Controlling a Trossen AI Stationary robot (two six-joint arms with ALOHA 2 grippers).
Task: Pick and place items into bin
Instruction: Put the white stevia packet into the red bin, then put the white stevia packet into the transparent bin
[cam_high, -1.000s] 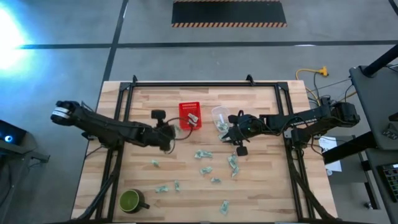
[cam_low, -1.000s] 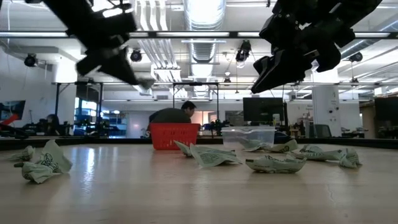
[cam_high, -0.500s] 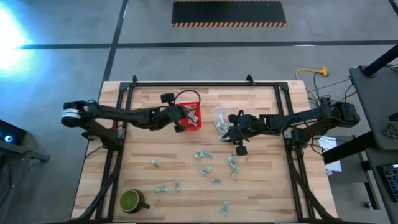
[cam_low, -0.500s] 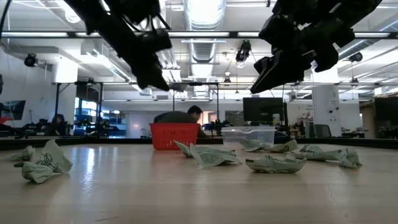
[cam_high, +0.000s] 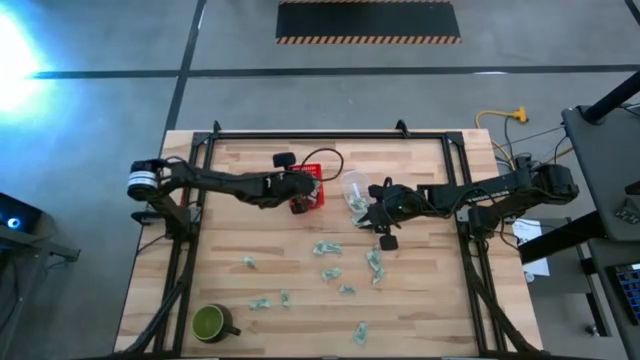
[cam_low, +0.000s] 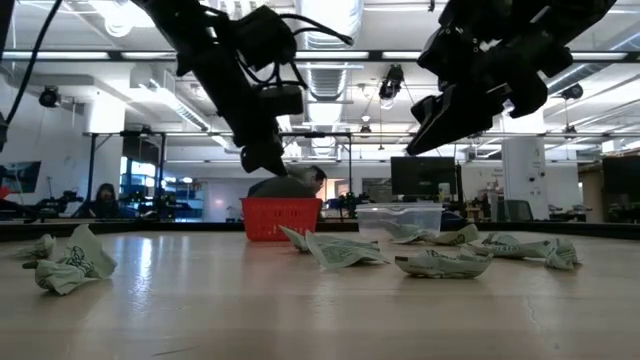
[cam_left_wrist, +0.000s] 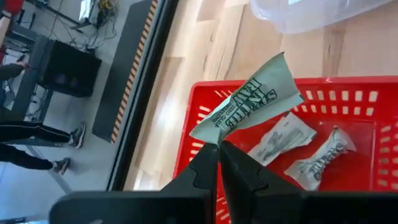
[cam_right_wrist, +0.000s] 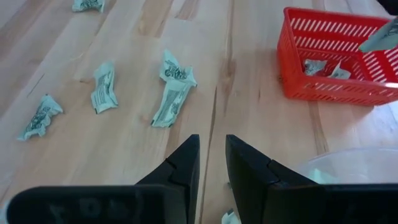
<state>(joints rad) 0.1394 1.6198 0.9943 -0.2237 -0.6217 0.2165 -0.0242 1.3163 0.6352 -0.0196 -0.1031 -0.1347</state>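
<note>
My left gripper (cam_left_wrist: 219, 146) hangs over the far side of the red basket (cam_left_wrist: 354, 93), shut on a crumpled green-and-white wrapper (cam_left_wrist: 249, 106). Two more wrappers (cam_left_wrist: 292, 149) lie on the basket's floor. In the high view the gripper (cam_high: 306, 193) covers most of the basket. My right gripper (cam_right_wrist: 211, 152) hovers open above the table's middle, beside a clear plastic tub (cam_high: 355, 186), with nothing between its fingers. Several wrappers (cam_high: 326, 248) lie loose on the wood nearer the front edge. My left gripper pinches the wrapper's lower corner (cam_left_wrist: 213, 138) between its two fingertips. The fingers slant down from the table's left. The wrapper sticks out past the fingertips, lifted clear, above the basket's rim.
A green mug (cam_high: 210, 322) stands near the front left corner. The clear tub (cam_right_wrist: 348, 168) sits right of the basket (cam_right_wrist: 329, 87). Loose wrappers (cam_right_wrist: 171, 93) are scattered over the middle and front; the back left of the table (cam_high: 230, 160) is bare wood.
My left gripper, still shut on the wrapper, has swung toward the table's right and far side and sunk a little, from bare wood left of the basket to over the basket.
</note>
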